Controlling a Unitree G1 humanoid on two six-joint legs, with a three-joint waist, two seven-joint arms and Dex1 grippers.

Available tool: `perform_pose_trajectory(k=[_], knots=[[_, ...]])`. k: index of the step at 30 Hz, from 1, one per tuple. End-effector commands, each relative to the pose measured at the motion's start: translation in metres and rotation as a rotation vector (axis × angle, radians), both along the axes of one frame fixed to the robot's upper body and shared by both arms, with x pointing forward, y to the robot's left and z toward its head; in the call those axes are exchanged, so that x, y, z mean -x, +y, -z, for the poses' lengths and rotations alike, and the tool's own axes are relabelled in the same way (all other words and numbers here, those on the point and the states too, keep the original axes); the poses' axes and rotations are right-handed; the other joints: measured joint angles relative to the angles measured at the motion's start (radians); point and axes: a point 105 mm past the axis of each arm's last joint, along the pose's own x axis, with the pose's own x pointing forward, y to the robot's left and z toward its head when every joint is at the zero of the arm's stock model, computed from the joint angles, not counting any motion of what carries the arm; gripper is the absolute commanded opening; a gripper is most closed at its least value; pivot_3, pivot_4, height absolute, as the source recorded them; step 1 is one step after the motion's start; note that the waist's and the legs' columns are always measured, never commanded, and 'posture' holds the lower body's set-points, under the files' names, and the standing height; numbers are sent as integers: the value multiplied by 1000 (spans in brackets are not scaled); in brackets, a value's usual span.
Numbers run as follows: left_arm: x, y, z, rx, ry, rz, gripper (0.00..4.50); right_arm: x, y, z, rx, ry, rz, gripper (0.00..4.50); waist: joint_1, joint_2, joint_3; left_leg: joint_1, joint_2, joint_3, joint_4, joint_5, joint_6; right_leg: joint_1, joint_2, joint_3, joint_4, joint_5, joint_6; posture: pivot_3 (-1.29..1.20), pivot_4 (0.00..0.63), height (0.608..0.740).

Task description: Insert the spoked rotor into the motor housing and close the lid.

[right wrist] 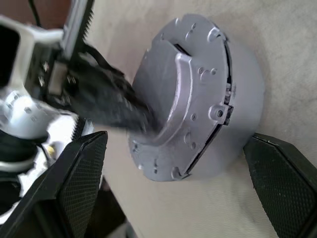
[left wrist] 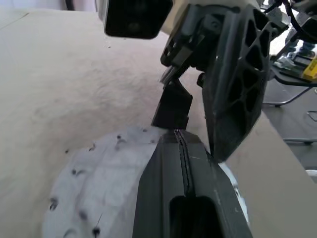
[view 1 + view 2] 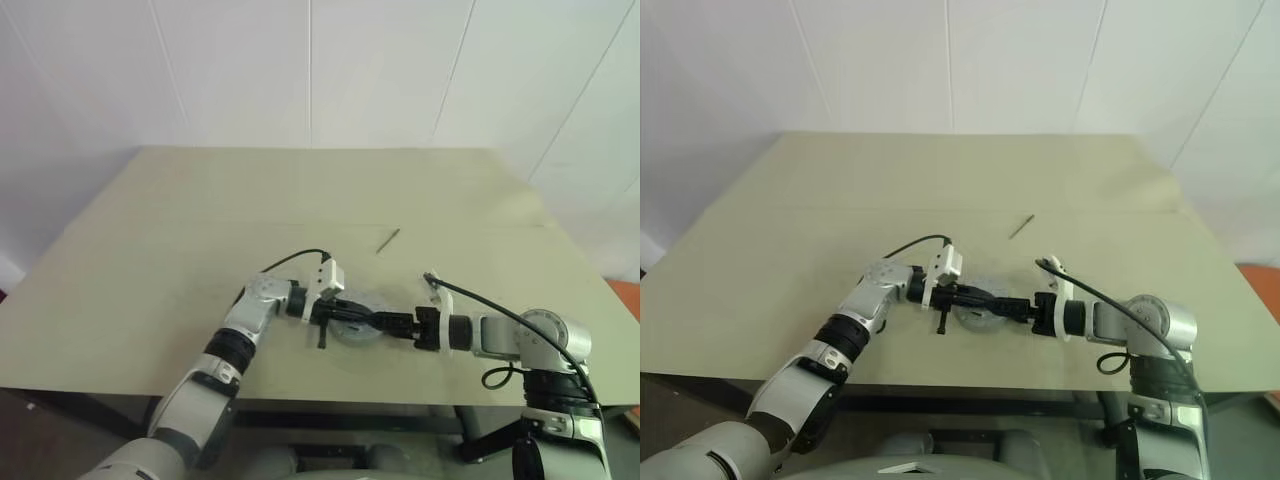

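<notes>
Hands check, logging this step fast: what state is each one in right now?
Left hand: closed, its fingers pressed onto the top of the motor housing.
Right hand: open, a finger on either side of the housing, nothing gripped.

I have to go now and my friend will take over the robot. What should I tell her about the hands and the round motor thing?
Left hand: shut, its tip pressed on the lid of the motor housing.
Right hand: open wide, its fingers on either side of the housing, not gripping yet.
Housing: on the table between both hands. A thin stick lies farther back.
Done: the lid sits on the housing, though a gap shows at one edge. The rotor cannot be seen.
Left: seat the lid fully.
</notes>
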Motion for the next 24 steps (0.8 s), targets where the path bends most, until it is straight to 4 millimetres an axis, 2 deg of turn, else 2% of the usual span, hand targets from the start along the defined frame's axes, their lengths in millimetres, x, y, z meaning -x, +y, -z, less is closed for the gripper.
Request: perform_pose_trajectory(k=[1, 7, 11, 16, 24], knots=[[6, 3, 15, -55, 33, 15, 0, 0, 21, -13, -148, 15, -56, 4469, -1, 0, 0, 0, 0, 0, 0, 0, 0, 0, 0, 0, 0, 0, 0, 0, 0, 740], [3, 4, 14, -52, 18, -4, 0, 2, 19, -5, -117, 49, -49, 4469, -3, 1, 0, 1, 1, 0, 0, 0, 0, -1, 2, 1, 2, 0, 0, 0, 0, 740], [-13, 8, 11, -42, 2, -95, 0, 2, 19, -8, -116, 32, -65, 4469, -4, 1, 0, 1, 1, 0, 0, 0, 0, -1, 2, 1, 2, 0, 0, 0, 0, 740], [-18, 13, 11, -59, -7, -106, 0, 6, 20, -10, -111, 23, -94, 4469, -7, 1, 0, 1, 1, 0, 0, 0, 0, -1, 2, 1, 2, 0, 0, 0, 0, 740], [-11, 31, 25, -148, 3, -57, 0, 11, 22, -7, -89, 16, -129, 4469, -26, 1, 0, 1, 1, 0, 0, 0, 0, -1, 2, 1, 1, 0, 0, 0, 0, 740]])
